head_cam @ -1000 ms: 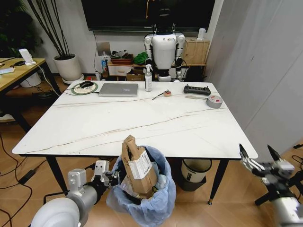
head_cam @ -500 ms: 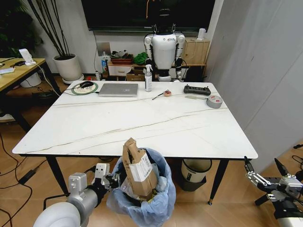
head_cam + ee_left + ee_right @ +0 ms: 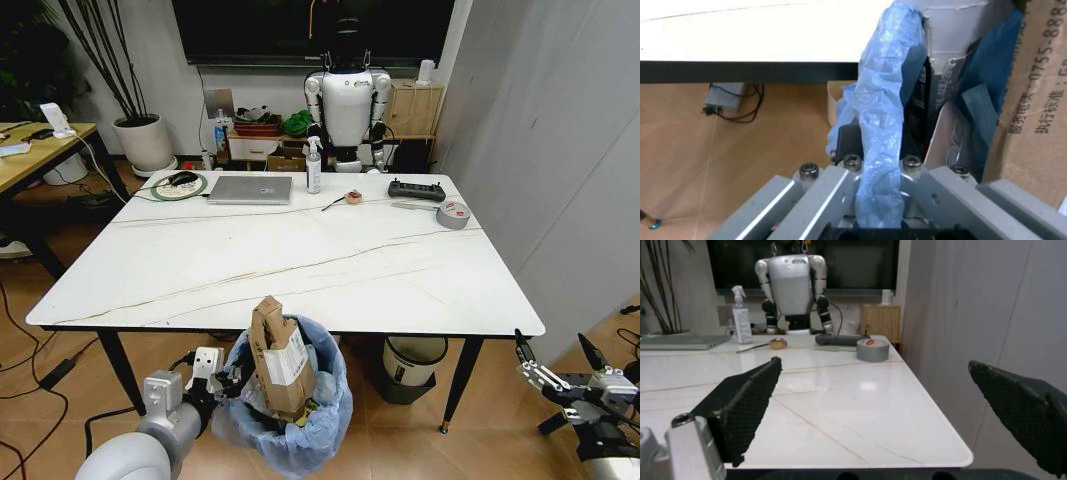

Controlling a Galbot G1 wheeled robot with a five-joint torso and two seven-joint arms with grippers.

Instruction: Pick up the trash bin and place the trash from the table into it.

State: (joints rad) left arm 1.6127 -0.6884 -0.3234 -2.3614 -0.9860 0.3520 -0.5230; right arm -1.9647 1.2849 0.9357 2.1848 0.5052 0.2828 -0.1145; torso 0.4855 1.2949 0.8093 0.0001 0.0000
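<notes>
All trash (image 3: 279, 362) looks binned; my left gripper (image 3: 222, 377) clamps the bin (image 3: 290, 440) rim (right gripper (image 3: 557, 372) open, idle), table (image 3: 300, 265) litter-free.

Right gripper (image 3: 890, 412) spread wide at the near edge of the table (image 3: 860, 430)

Its two dark, textured fingers (image 3: 743, 400) stand far apart, nothing between them, framing the white marble-veined top. At the table's far end sit a grey tape roll (image 3: 873, 349), a dark controller (image 3: 839, 339) just behind it, a small yellow-red tape measure (image 3: 778, 343), a white spray bottle (image 3: 741, 316) and the edge of a silver laptop (image 3: 680, 341). Behind the table stands a white humanoid robot (image 3: 792, 287), with a wooden cabinet (image 3: 881, 320) beside it.
</notes>
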